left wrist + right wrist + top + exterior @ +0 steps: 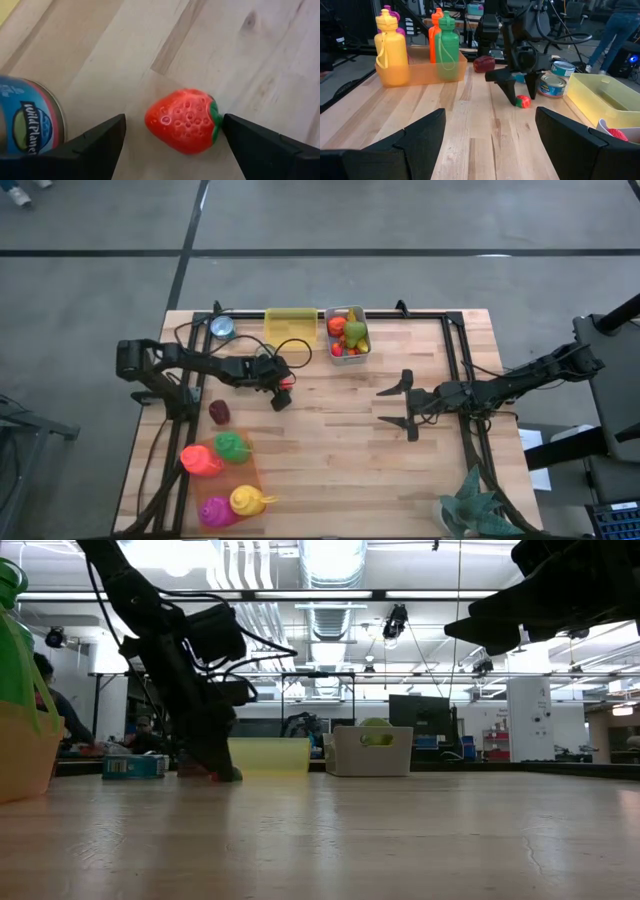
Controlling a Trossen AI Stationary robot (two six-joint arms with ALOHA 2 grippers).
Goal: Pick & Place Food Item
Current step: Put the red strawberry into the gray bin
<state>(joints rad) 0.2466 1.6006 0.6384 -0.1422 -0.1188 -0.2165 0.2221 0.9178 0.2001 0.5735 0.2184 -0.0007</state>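
A wooden table (330, 450) seen from above, with a dark robot arm reaching in from each side. The left gripper (284, 385) is lowered to the tabletop near the back left, its two fingers spread wide on either side of a small red toy strawberry (182, 120) with a green leafy cap. The strawberry lies on the wood between the fingers, touching neither of them, so it is not held. Just beside it stands a blue-labelled tin can (27, 122). Behind the gripper, along the back edge of the table, sit a yellow tray (288, 323) and, next to it, a pale bin (347, 332) filled with toy fruit. Near the front left corner, an orange tray holds four drink bottles (228, 475) in orange, green, pink and yellow; a dark red item (219, 412) lies near them. The right gripper (405, 407) hovers above the table on the right side, well apart from the strawberry, fingers wide open and holding nothing.
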